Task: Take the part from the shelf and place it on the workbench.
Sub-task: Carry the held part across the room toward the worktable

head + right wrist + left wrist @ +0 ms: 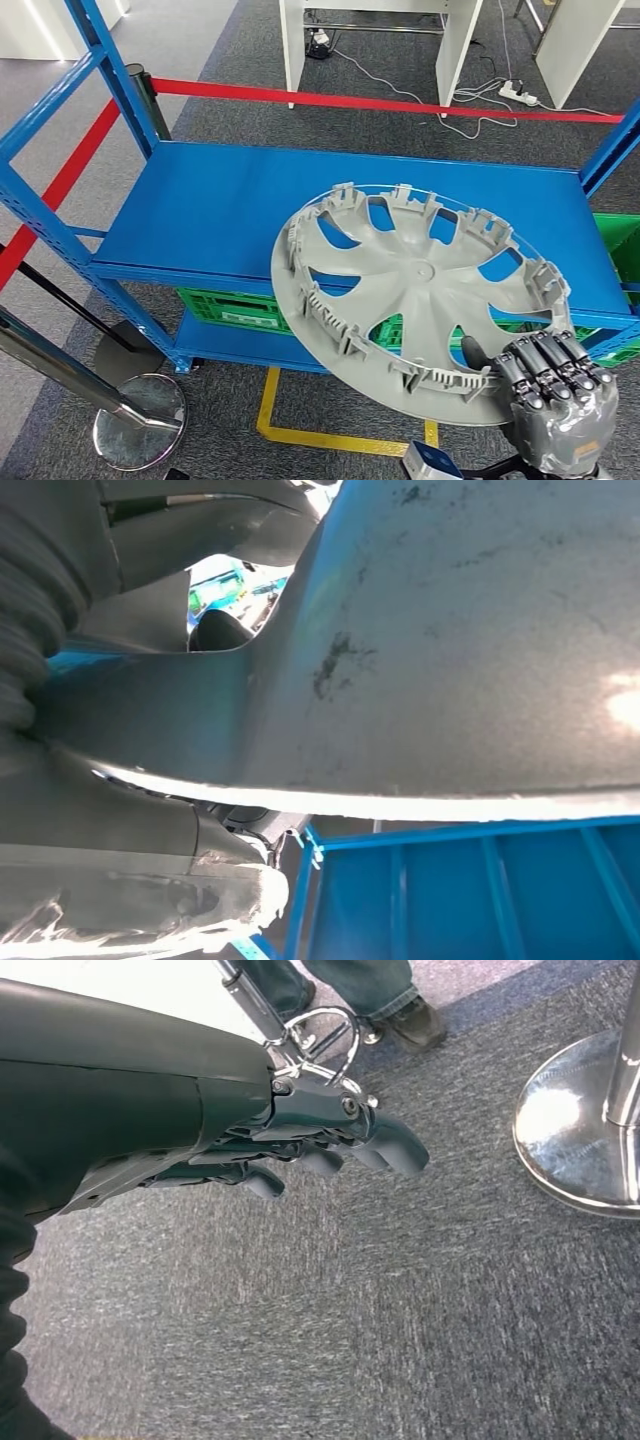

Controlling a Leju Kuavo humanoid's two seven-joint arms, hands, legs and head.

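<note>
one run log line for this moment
right hand: grips hubcap rim over blue shelf | left hand: holds nothing, above carpet | workbench placement: pending

The right hand has dark grey segmented fingers above a lighter grey palm shell. The left hand shows a smooth dark cover, silver screwed metal links and rounded grey fingertips.

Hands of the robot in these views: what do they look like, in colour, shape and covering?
The right hand is grey, with dark, segmented, glossy fingers side by side and a crinkled, clear plastic-like wrap over its back. The left hand has a smooth dark-grey cover behind it, a bare metal bracket with screws at the knuckles, and rounded, blue-grey fingers. No cables are visible, but a small orange marking shows on the back of the right hand.
</note>
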